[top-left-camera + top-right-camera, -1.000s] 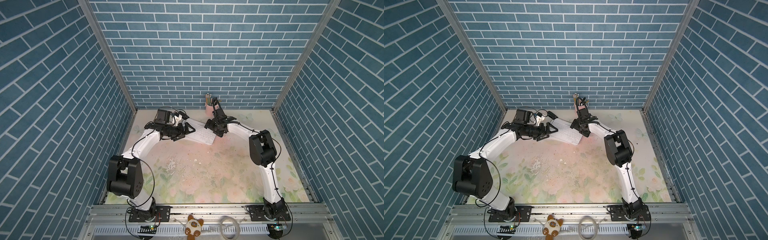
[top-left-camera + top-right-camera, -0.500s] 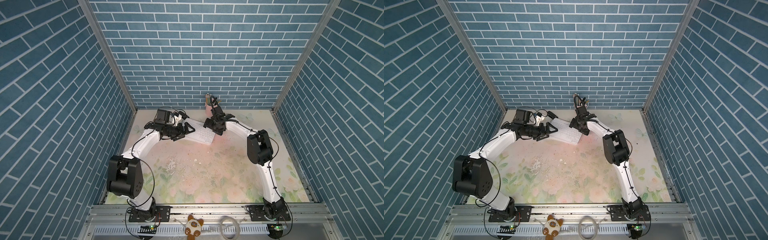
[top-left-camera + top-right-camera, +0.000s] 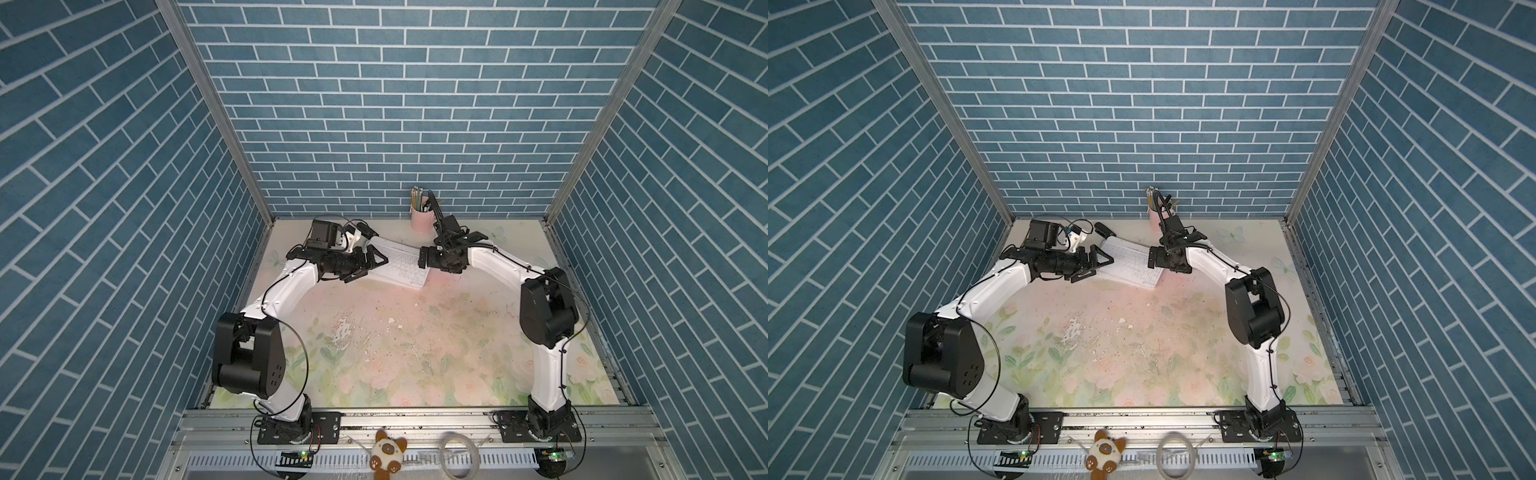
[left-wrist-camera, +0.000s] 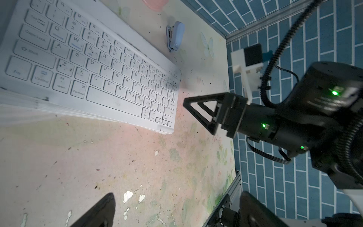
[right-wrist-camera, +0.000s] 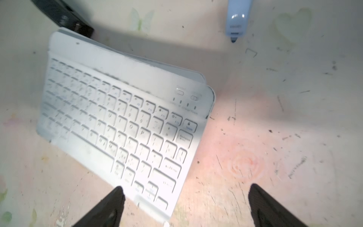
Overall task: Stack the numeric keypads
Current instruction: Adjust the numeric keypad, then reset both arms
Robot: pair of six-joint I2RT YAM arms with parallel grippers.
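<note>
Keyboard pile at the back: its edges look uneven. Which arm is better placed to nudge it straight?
Likely the right. The right hand, open, hangs over the end of the keyboard pile where lower keyboards peek out. The left hand, also open, sits beside the other end.

My fingers (image 5: 107, 209) are matt black plastic. The keypads (image 5: 121, 121) are smooth white plastic, smudged grey. The table (image 5: 275, 157) is scuffed and chipped; the stapler (image 5: 236, 21) glossy.
</note>
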